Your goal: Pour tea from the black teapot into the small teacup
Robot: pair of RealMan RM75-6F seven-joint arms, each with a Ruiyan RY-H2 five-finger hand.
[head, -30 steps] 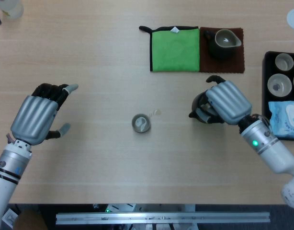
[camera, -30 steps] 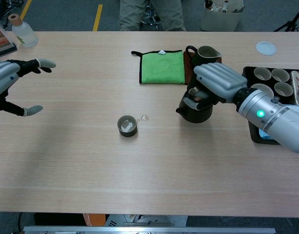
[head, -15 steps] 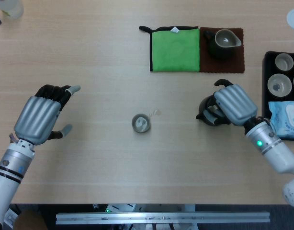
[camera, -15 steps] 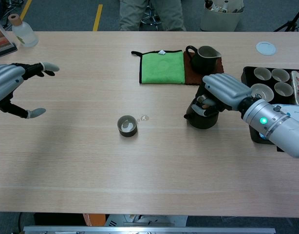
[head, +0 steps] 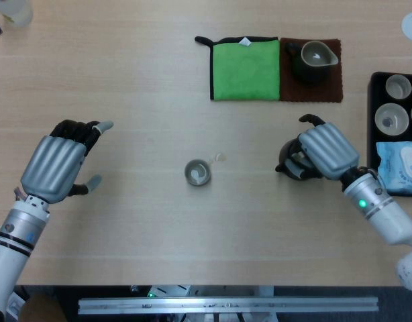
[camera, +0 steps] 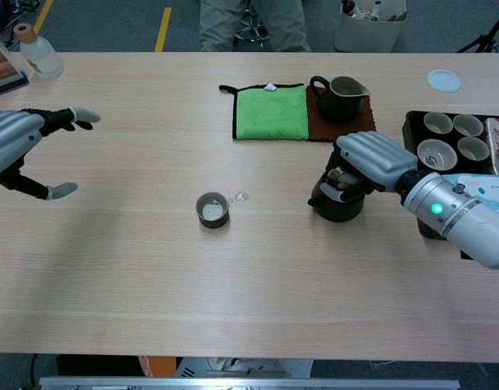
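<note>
Pale wood tabletop [head: 125,60], no legible writing; right hand [head: 325,151] grips the black teapot [camera: 339,203] centre-right, left hand [head: 55,164] spread wide, empty, far left.

No legible text, label, brand name, number or sign appears in either view. The blue-and-white packet [head: 400,166] at the right edge of the table carries a printed graphic, but no characters on it can be resolved. The object [camera: 6,67] at the far left corner shows a patterned cover, and any lettering on it is too small to read.
</note>
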